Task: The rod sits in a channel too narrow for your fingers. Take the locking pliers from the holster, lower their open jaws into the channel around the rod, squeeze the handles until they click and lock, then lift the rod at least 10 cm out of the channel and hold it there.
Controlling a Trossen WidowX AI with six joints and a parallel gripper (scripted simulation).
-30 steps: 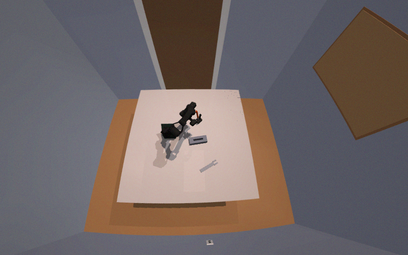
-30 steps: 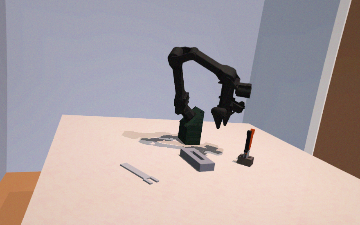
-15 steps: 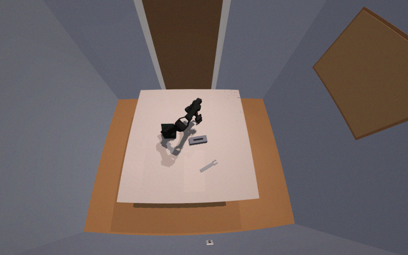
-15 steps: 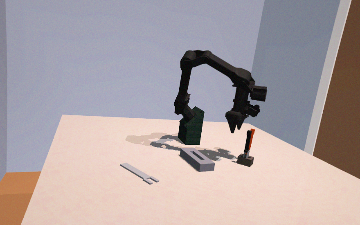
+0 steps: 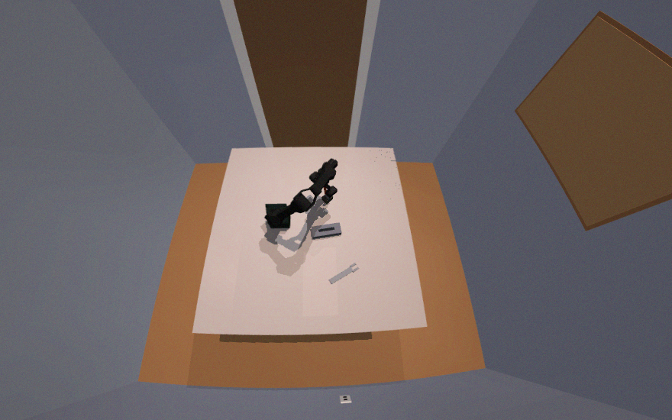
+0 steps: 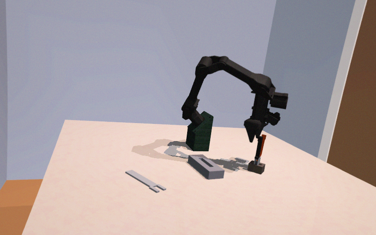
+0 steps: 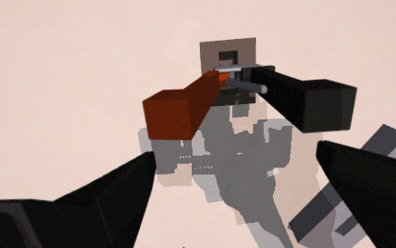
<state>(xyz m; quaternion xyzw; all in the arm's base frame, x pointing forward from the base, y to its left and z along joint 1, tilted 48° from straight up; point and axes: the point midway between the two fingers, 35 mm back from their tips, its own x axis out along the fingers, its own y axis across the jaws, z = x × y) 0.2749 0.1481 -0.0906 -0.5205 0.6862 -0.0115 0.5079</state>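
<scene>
The locking pliers stand upright in the small brown holster [image 6: 256,168] [image 7: 209,55], jaws down. Their orange handle [image 6: 262,144] [image 7: 169,117] and black handle [image 6: 259,148] [image 7: 327,108] are spread apart at the top. My gripper [image 6: 255,138] [image 7: 234,154] is open and empty, pointing down just above the handle tops. In the wrist view both handle ends lie between and ahead of the fingertips. The grey channel block [image 5: 337,228] [image 6: 216,174] [image 7: 315,228] lies on the table with a narrow dark slot. I cannot make out the rod in it.
A flat grey fork-ended tool [image 5: 341,274] [image 6: 139,177] lies on the pale table [image 5: 277,307] [image 6: 97,204], beyond the channel block from the holster. The arm's dark green base [image 5: 283,208] [image 6: 203,139] stands behind the block. The arm arches over to the holster.
</scene>
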